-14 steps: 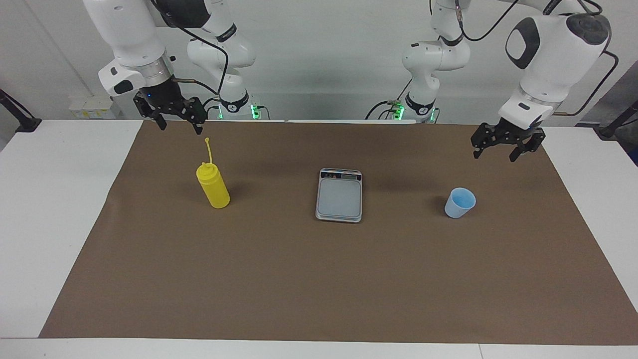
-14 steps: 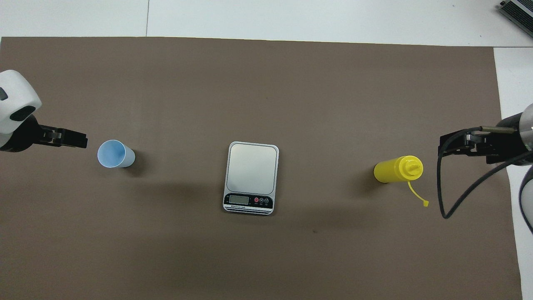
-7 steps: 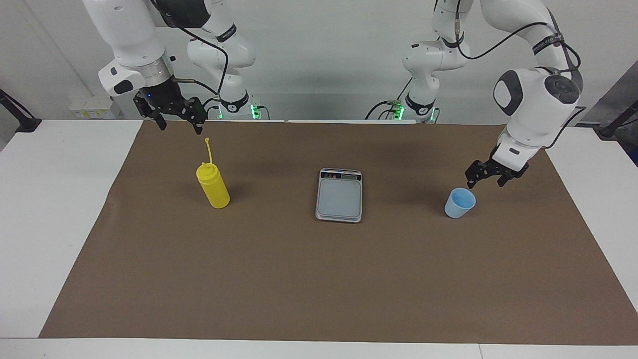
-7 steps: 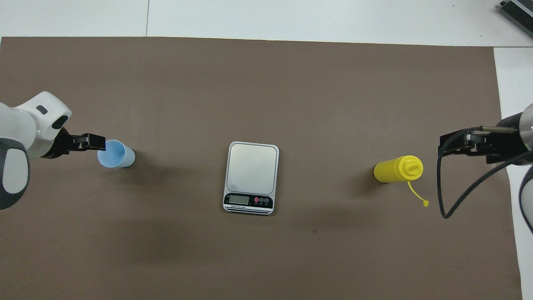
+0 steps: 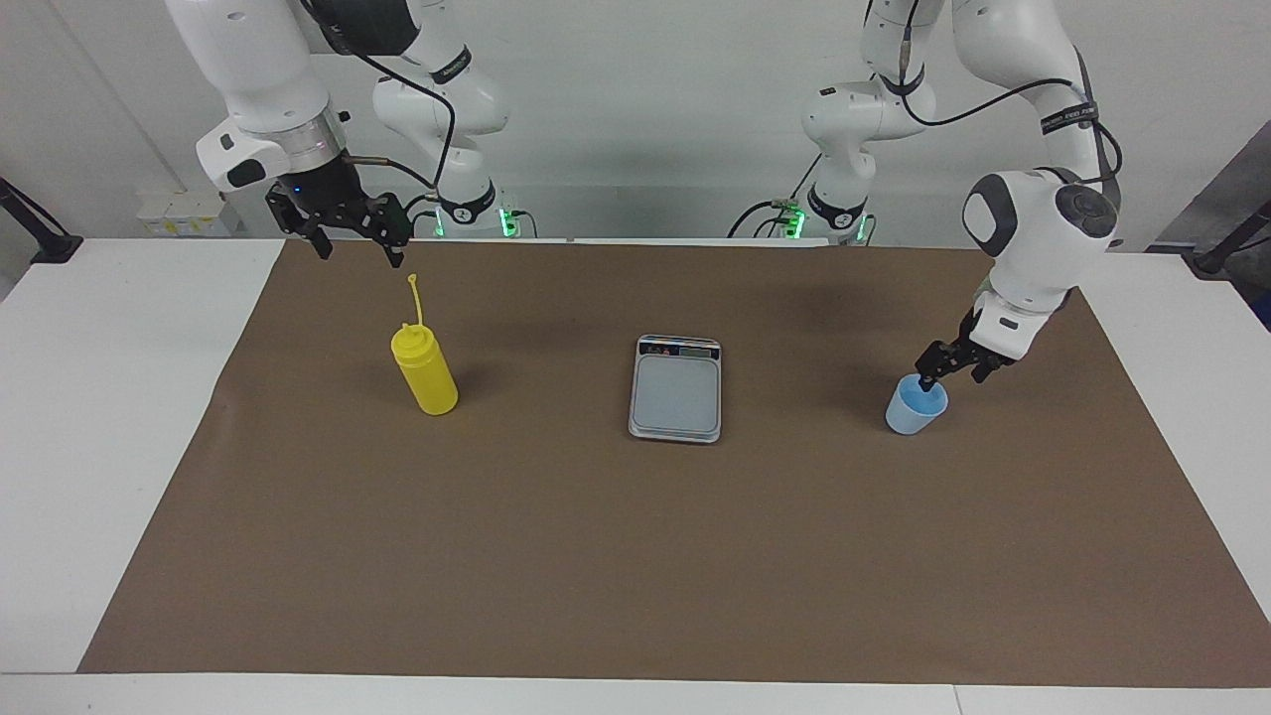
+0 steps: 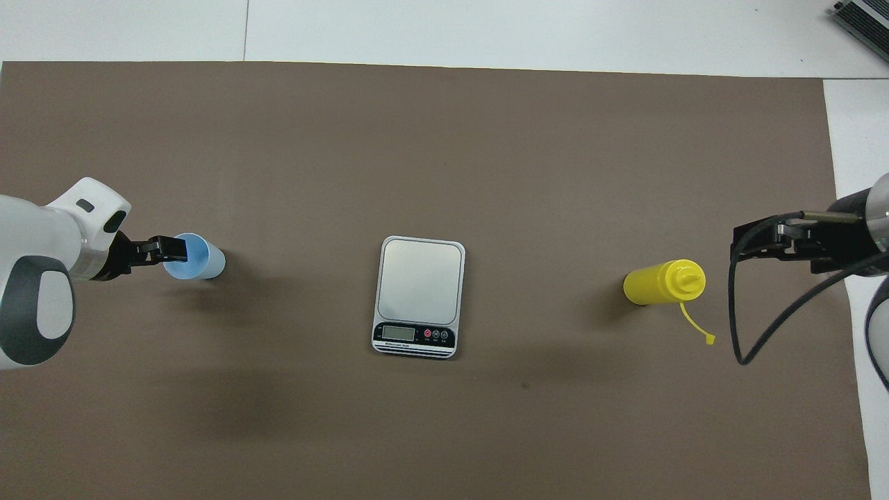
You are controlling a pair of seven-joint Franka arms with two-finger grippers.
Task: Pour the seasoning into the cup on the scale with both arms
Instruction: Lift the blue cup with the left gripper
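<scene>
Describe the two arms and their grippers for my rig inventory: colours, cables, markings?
Both arms are glossy white, rounded segments with dark grey oval joint panels and black bands. Loose black cables loop along each. The left gripper and right gripper are black two-finger linkages; the right has a silver wrist ring. Green lights glow at both bases.

In the overhead view both white jointed arms are cut off by the side edges, the right gripper shows only in part, and the left gripper covers part of the small light-blue plastic cup's [image 6: 201, 258] rim.
</scene>
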